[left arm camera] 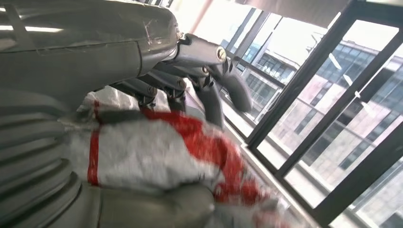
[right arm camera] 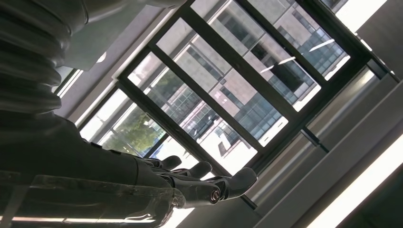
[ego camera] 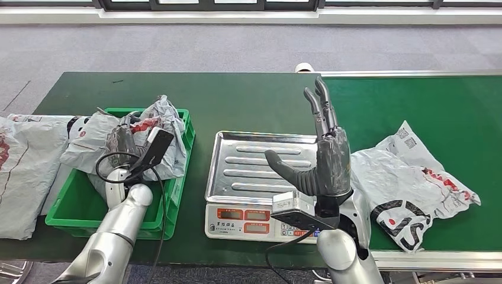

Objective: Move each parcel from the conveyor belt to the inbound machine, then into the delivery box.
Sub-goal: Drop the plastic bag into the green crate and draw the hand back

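A crumpled white parcel with red print [ego camera: 163,118] lies in the green delivery box [ego camera: 83,204], and my left hand [ego camera: 124,142] grips it there. In the left wrist view the fingers [left arm camera: 190,71] curl over this parcel [left arm camera: 142,152] with the thumb beneath it. My right hand [ego camera: 328,157] is raised upright over the right edge of the scale's bare steel tray [ego camera: 248,163], fingers straight and apart, holding nothing. The right wrist view shows this hand [right arm camera: 190,183] flat and open against the windows. Another white parcel [ego camera: 402,189] lies on the conveyor belt [ego camera: 426,100], just right of the right hand.
More white parcels [ego camera: 23,171] are piled on the dark green table [ego camera: 207,94] left of the box. The scale's display panel [ego camera: 243,216] faces me at the near table edge. Grey carpet lies beyond the table.
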You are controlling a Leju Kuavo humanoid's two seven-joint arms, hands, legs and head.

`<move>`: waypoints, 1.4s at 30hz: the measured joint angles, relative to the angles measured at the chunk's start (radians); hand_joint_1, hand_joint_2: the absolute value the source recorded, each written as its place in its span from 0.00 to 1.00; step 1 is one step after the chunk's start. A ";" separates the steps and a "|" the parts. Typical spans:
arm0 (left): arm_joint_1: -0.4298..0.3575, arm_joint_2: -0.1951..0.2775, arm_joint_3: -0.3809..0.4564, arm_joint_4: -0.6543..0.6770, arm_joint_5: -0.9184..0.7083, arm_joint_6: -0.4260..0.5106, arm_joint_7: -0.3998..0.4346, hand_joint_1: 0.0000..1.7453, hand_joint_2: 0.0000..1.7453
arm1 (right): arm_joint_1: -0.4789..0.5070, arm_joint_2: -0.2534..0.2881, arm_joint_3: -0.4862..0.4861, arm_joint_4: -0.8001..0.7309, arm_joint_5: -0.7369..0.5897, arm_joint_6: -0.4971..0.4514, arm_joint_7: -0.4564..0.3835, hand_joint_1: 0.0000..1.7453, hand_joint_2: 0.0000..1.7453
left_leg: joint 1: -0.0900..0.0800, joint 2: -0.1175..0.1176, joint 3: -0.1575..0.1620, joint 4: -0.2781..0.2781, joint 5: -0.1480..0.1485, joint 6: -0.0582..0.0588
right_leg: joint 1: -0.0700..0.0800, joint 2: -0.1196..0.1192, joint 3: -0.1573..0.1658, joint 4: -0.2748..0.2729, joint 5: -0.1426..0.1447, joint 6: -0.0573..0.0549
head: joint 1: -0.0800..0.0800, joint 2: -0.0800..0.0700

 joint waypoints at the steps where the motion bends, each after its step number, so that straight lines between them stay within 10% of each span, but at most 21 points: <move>1: 0.005 -0.003 0.004 -0.014 0.037 -0.004 -0.029 0.00 0.00 | 0.000 -0.001 -0.001 0.002 0.001 -0.002 0.004 0.00 0.25 | 0.000 0.000 0.000 0.000 0.000 0.000 | 0.000 0.000 0.000 0.000 0.000 0.000 | 0.000 0.000; 4: 0.047 -0.022 0.008 -0.107 0.222 -0.093 -0.131 0.00 0.00 | 0.004 -0.004 -0.014 0.009 0.012 0.006 0.033 0.00 1.00 | 0.000 0.000 0.000 0.000 0.000 0.000 | 0.000 0.000 0.000 0.000 0.000 0.000 | 0.000 0.000; 12: 0.257 -0.076 -0.015 -0.445 0.592 -0.369 -0.226 0.00 0.00 | 0.011 -0.011 -0.117 0.047 0.089 0.078 0.097 0.00 1.00 | -0.001 0.000 0.000 0.000 -0.001 0.001 | -0.001 0.000 0.000 -0.001 0.000 0.000 | 0.000 0.000; 27: 0.550 -0.101 -0.102 -0.749 0.759 -0.333 -0.284 0.00 0.00 | 0.039 -0.040 -0.237 0.173 0.240 0.126 0.265 0.00 1.00 | -0.001 0.001 -0.001 0.000 -0.003 0.001 | 0.000 0.000 -0.001 -0.001 -0.002 0.000 | 0.000 0.000; 42: 0.654 -0.117 -0.169 -0.906 0.745 -0.321 -0.257 0.00 0.00 | -0.047 -0.217 -0.743 0.785 0.393 0.011 0.398 0.00 1.00 | -0.003 -0.005 -0.003 0.001 -0.003 0.004 | -0.002 -0.008 0.000 -0.003 -0.002 0.002 | 0.000 0.000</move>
